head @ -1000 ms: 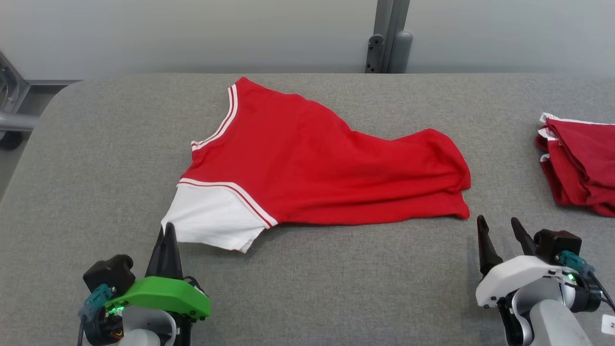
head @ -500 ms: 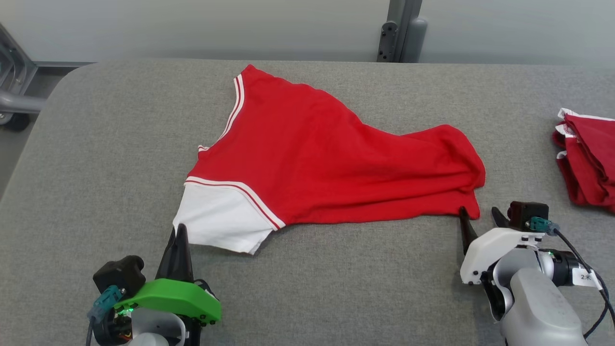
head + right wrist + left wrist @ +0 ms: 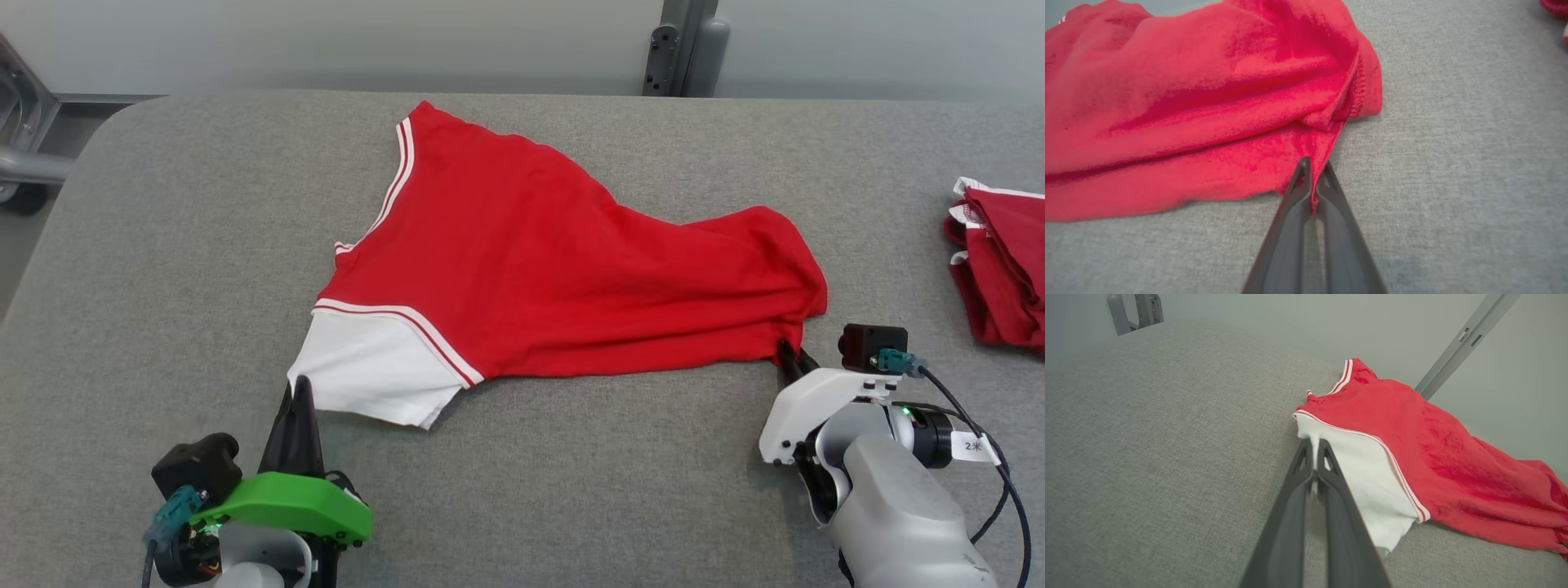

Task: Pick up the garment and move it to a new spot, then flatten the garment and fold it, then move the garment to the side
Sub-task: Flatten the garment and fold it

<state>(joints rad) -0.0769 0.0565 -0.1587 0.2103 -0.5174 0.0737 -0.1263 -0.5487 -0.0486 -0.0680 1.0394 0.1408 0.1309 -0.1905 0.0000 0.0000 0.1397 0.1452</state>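
The garment [image 3: 555, 261] is a red shirt with a white sleeve and white-striped trim, lying rumpled across the middle of the grey table. My left gripper [image 3: 299, 390] is shut on the edge of the white sleeve [image 3: 1355, 473], with white cloth pinched between its tips [image 3: 1314, 446]. At the shirt's near right corner my right gripper [image 3: 790, 353] is shut on the red hem; in the right wrist view red cloth [image 3: 1208, 102] shows pinched between the closed fingers [image 3: 1312, 167].
Folded red garments [image 3: 1000, 261] with white trim lie at the table's right edge. A grey post [image 3: 684, 47] stands behind the far edge, and a metal frame [image 3: 20, 139] sits off the left corner. The grey table [image 3: 571, 490] is bare in front of the shirt.
My right gripper moved forward to the shirt's near right corner and shut on the hem. The left gripper stayed shut on the sleeve. The head camera shifted slightly.
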